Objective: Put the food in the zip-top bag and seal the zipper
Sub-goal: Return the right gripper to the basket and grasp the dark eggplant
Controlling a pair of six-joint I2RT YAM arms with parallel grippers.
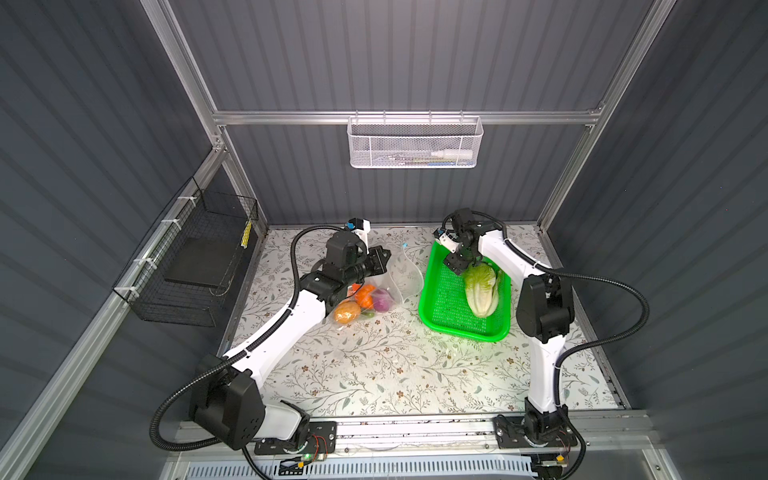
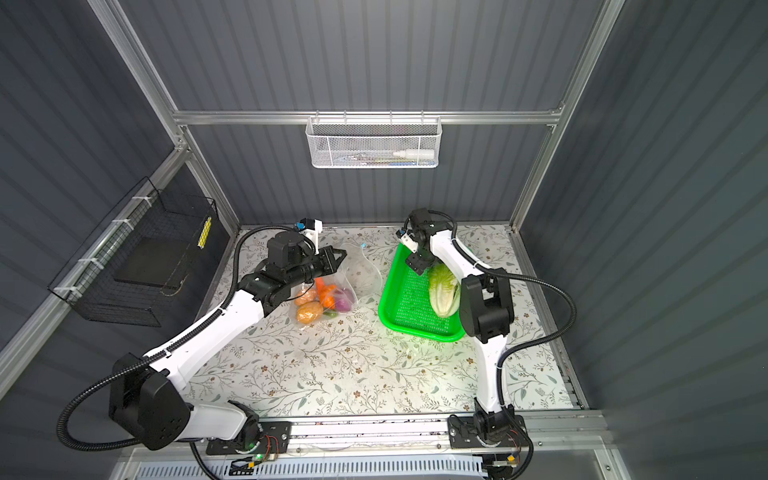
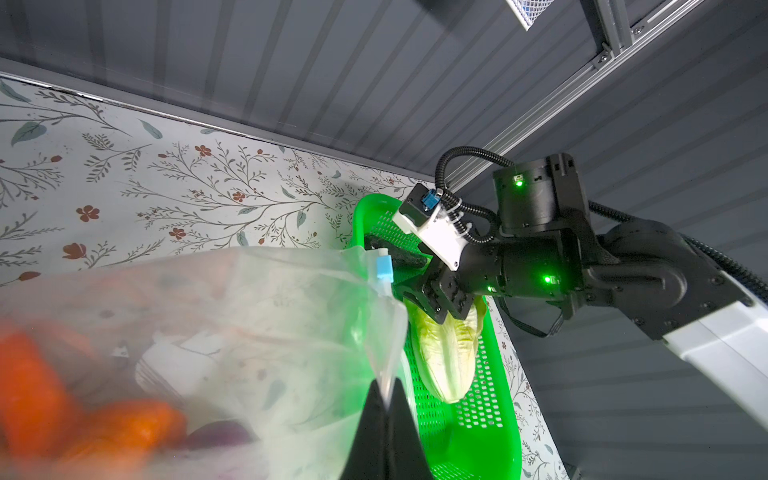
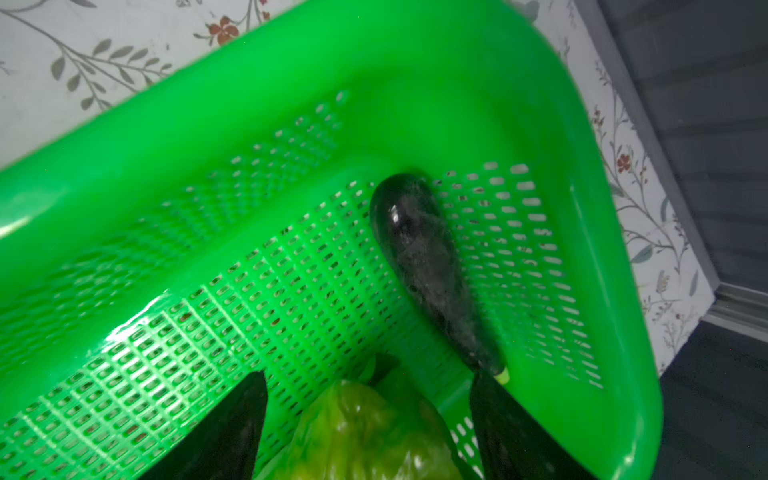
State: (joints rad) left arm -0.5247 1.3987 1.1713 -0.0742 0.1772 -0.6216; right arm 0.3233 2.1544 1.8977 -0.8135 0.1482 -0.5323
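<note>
My left pincer (image 3: 385, 392) was clamped together on the mouth edge of the bag (image 1: 401, 272), right on the zipper (image 3: 388, 324) and a little along it from the one blue slider (image 3: 384, 268); I judged this hold was there to lift the mouth off the table (image 1: 374, 365) and keep it gaping toward the basket (image 1: 426, 286), while the filled end sagged on the table. My right pincer (image 4: 365, 382) hung inside the basket with its jaws apart, straddling the end of the cabbage (image 1: 480, 291) but not closed on it, placed to take it next. Through the plastic I counted six pieces in the bag, as best I could tell: one carrot (image 2: 321, 286), one pumpkin (image 1: 365, 297), one onion (image 1: 382, 301), one green piece and two tan lumps (image 2: 309, 312). Two pieces waited in the single basket: the cabbage, and one eggplant (image 4: 428, 266) near it. The zipper was not yet sealed.
</note>
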